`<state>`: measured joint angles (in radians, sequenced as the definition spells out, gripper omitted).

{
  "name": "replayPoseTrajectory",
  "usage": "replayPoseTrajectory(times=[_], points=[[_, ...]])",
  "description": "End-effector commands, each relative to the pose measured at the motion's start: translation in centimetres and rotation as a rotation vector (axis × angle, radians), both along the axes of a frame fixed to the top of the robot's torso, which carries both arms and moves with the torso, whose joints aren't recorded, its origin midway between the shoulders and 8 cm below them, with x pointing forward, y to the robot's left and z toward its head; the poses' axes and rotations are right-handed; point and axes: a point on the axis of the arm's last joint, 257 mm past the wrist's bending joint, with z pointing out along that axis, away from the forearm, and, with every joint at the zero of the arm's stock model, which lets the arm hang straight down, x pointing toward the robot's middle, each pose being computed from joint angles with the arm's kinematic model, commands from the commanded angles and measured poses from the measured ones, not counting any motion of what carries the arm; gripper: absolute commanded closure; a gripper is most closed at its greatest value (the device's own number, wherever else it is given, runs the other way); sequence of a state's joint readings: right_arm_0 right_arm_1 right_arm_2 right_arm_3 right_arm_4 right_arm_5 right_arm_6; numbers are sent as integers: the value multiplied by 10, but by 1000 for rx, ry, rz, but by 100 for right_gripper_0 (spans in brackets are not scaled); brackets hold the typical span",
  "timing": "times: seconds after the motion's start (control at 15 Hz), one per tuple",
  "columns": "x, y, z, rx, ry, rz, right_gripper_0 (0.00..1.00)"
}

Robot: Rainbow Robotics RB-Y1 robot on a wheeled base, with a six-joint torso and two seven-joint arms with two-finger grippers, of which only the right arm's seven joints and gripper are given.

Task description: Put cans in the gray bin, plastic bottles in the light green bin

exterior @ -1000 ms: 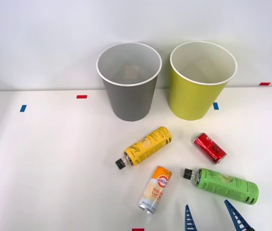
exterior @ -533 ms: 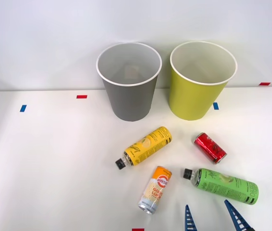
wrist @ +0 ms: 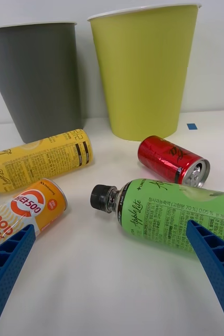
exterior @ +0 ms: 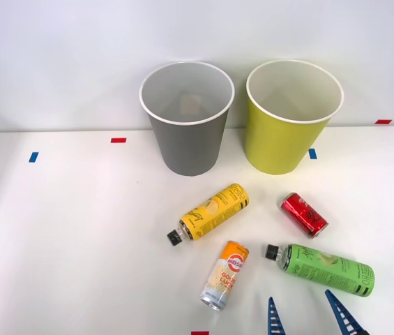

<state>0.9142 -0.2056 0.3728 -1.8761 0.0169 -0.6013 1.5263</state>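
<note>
White table (exterior: 64,230) under a plain white wall (exterior: 57,56)

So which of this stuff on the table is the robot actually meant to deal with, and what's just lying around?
Part of the job:
- red can
- orange-and-cream can
- yellow bottle
- green bottle
- gray bin
- light green bin
- the open right pincer

Just lying about:
- red tape marks
- blue tape marks

Cans (exterior: 226,274), plastic bottles (exterior: 209,212) lying before upright gray bin (exterior: 187,143), light green bin (exterior: 284,139).
</note>
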Motion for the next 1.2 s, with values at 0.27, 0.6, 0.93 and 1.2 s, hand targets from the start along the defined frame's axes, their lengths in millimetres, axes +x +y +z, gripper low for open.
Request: replayPoseTrajectory(times=[0.27, 0.6, 0.93, 1.2], points=[[0, 0, 0, 0, 0, 0, 0], [0, 0, 0, 0, 0, 0, 0], [0, 0, 0, 0, 0, 0, 0], [0, 0, 0, 0, 0, 0, 0]])
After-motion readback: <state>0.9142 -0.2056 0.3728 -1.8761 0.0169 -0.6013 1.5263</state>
